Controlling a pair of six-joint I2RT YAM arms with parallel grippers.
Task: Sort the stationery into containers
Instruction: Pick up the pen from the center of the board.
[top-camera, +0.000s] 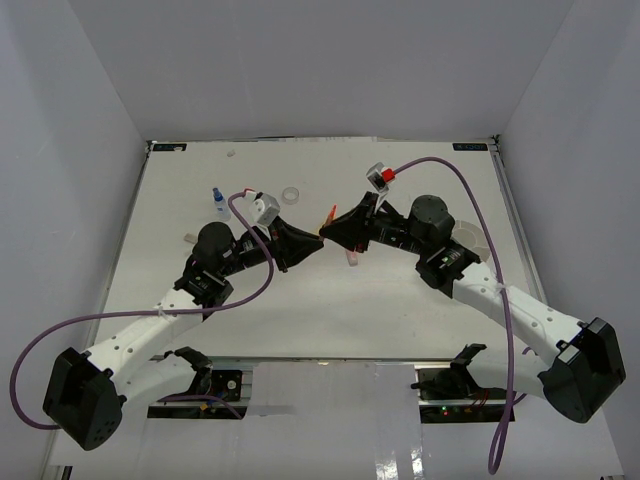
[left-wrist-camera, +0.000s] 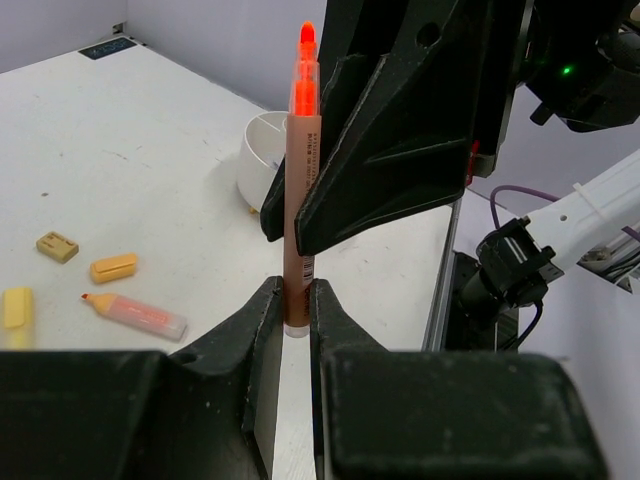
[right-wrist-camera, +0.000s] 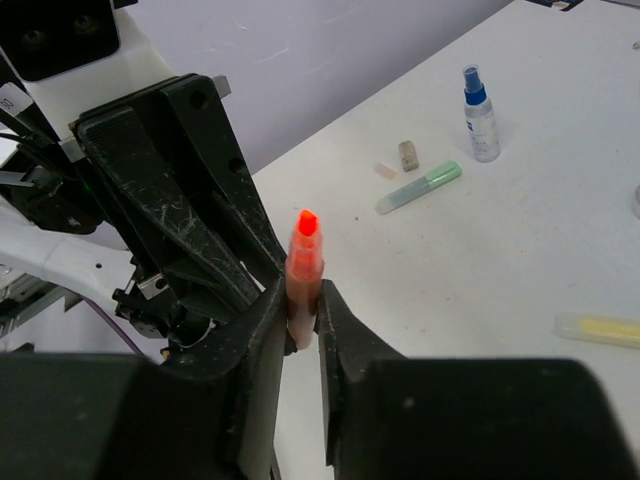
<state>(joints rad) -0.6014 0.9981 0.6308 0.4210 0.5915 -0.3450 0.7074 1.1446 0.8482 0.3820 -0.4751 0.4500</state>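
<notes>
The left tool (left-wrist-camera: 292, 300) clenches the upright orange marker (left-wrist-camera: 301, 170) low; the right tool (right-wrist-camera: 303, 300) pinches it higher. The left should release only once that upper hold looks firm.

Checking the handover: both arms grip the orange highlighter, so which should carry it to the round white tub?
Right, probably. The round white divided tub stands on the robot's right side, and the right fingers clamp the orange highlighter.
</notes>
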